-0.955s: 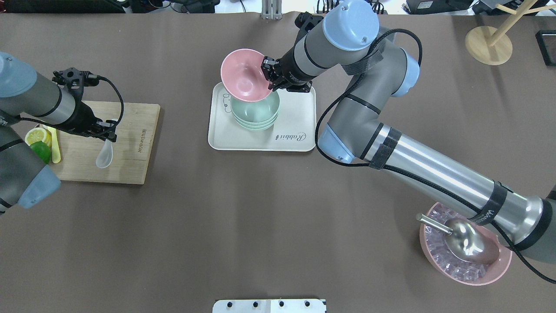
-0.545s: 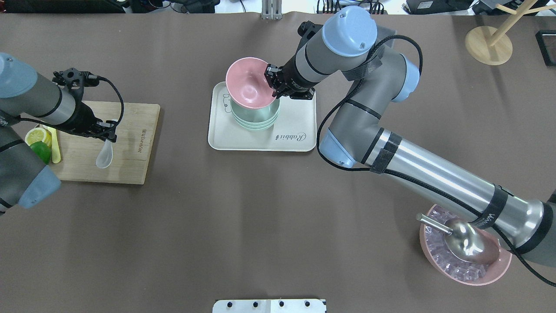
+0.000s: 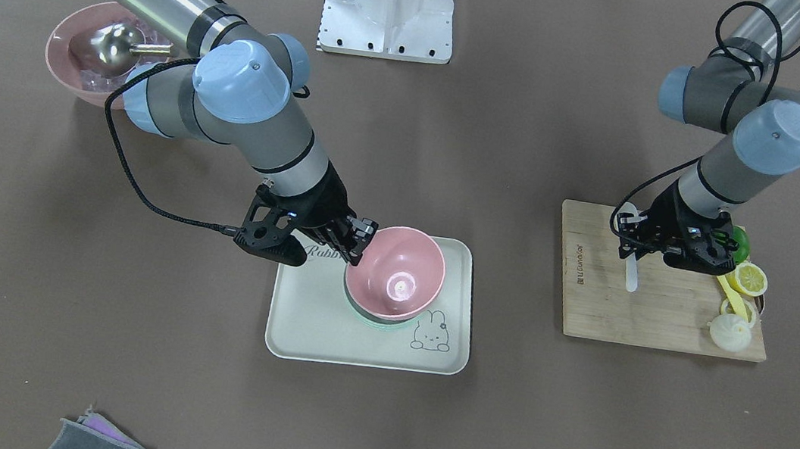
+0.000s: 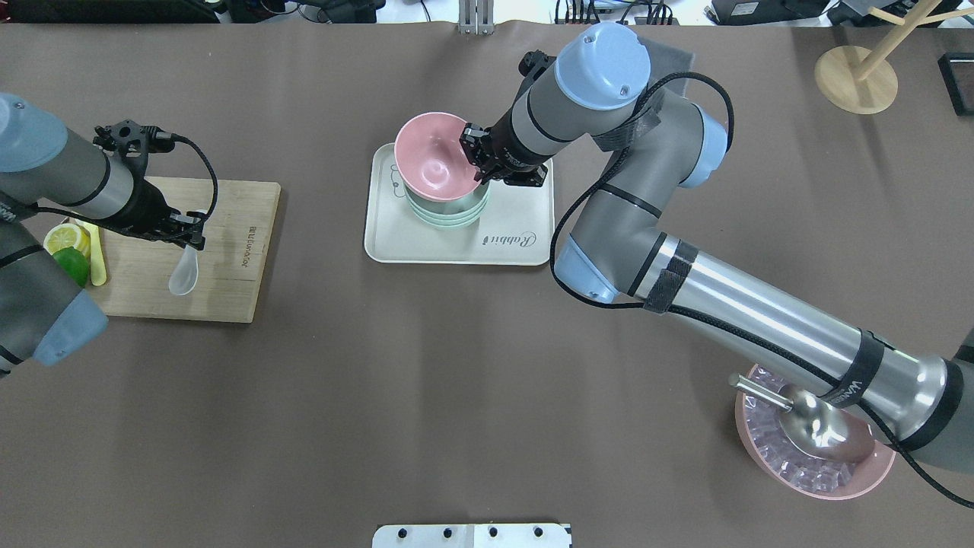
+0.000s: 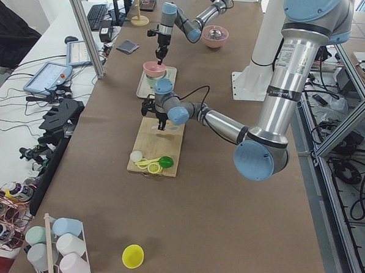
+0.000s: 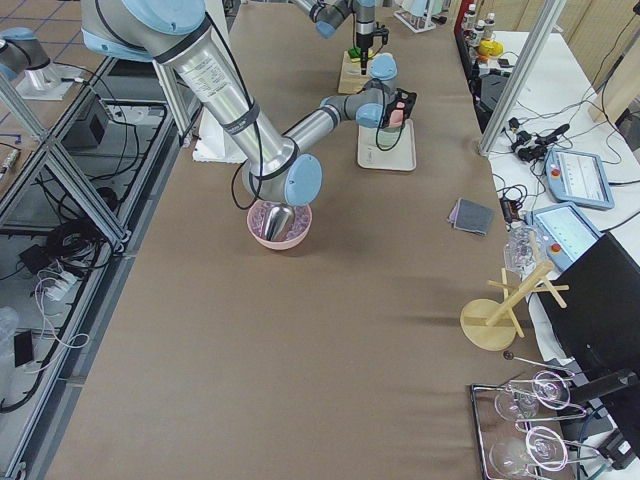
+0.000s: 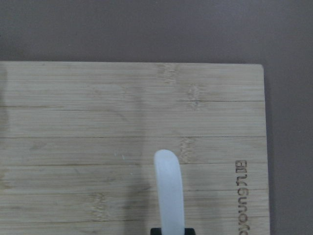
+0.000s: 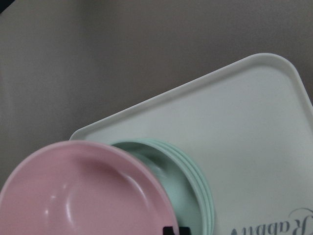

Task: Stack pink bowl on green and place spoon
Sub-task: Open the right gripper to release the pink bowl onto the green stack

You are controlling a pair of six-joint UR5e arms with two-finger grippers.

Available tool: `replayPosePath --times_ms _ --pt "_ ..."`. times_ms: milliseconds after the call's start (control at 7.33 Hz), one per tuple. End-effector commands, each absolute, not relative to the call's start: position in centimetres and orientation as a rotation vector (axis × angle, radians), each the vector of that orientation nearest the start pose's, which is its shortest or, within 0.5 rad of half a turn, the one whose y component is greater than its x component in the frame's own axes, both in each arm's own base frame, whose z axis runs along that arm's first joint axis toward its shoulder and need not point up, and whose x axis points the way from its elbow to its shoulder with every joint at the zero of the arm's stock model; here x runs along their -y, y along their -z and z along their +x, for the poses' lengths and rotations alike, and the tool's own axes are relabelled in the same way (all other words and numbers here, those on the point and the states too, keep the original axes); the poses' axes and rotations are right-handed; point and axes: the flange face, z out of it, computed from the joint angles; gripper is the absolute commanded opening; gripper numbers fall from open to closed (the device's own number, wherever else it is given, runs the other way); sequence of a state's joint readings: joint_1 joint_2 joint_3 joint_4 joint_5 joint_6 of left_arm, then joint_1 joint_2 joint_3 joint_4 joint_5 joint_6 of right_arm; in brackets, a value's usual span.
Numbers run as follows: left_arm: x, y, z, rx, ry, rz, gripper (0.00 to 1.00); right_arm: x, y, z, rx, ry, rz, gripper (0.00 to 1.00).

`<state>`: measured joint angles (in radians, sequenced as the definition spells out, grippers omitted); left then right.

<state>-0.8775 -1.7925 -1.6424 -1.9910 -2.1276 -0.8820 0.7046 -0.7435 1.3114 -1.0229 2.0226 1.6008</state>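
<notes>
Pink dish [image 4: 761, 466] of clear cubes, nearest the robot on its right. A metal scoop [image 4: 825, 430] lies in it. Not a task item.

Bamboo board [image 4: 228, 293], further out on the robot's left.
- A lemon half [image 4: 65, 237] and a lime [image 4: 72, 264] sit at its outer edge.
- Over the board, the left gripper [image 4: 190, 236] is clamped on the handle of the white spoon [image 4: 183, 272].
- The long axis of the spoon runs roughly near-to-far, bowl end toward the robot, handle end in the fingers.
- Whether the bowl end touches the board cannot be told.

Cream tray [image 4: 517, 228], mid-table, slightly beyond the board.
- A nested stack of green bowls [image 4: 460, 215] stands on the half toward the robot's left.
- On top is the pink bowl [image 4: 434, 156], mouth up and slightly tilted. It is either seated in the top green one or just over it; contact cannot be made out.
- The right gripper [image 4: 473, 156] is pinched on its rim, on the side toward the robot's right.

Governing relation: the stack lies to the robot's right of the spoon, well apart, with bare table between. The left arm is nearer the spoon and holds it; the right arm occupies the stack.

Judged step: settle and release the pink bowl and clear the right arm. Then carry the spoon across, probably into the pink bowl.

Wooden stand [image 4: 856, 76], far right corner.
</notes>
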Motion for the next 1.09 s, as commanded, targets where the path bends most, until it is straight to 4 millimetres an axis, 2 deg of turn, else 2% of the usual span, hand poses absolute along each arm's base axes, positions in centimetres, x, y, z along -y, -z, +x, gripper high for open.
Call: replayPosePath --times_ms 0,273,409,545,682,818,955 --pt "51.2 -46.4 32.1 -0.866 -0.022 0.111 0.00 56.4 -19.2 -53.0 1.168 -0.398 -0.023 0.00" --pt "51.3 -46.4 32.0 -0.866 -0.021 0.113 0.00 56.2 -18.8 -53.0 1.176 -0.394 -0.022 0.00" --pt "51.3 -46.4 32.0 -0.866 -0.021 0.113 0.00 56.1 -19.4 -53.0 1.173 -0.378 -0.018 0.71" --pt "51.2 -46.5 32.0 -0.865 -0.020 0.112 0.00 55.9 -19.9 -52.8 1.170 -0.382 -0.013 1.00" --pt "51.2 -46.5 32.0 -0.865 -0.020 0.112 0.00 55.6 -19.8 -52.5 1.175 -0.377 -0.018 1.00" --pt "51.2 -46.3 32.1 -0.868 -0.020 0.112 0.00 55.1 -20.2 -51.3 1.182 -0.377 -0.012 1.00" --pt "51.4 -44.6 32.0 -0.890 -0.026 0.132 0.00 55.8 -20.0 -50.0 1.190 -0.379 -0.019 1.00"
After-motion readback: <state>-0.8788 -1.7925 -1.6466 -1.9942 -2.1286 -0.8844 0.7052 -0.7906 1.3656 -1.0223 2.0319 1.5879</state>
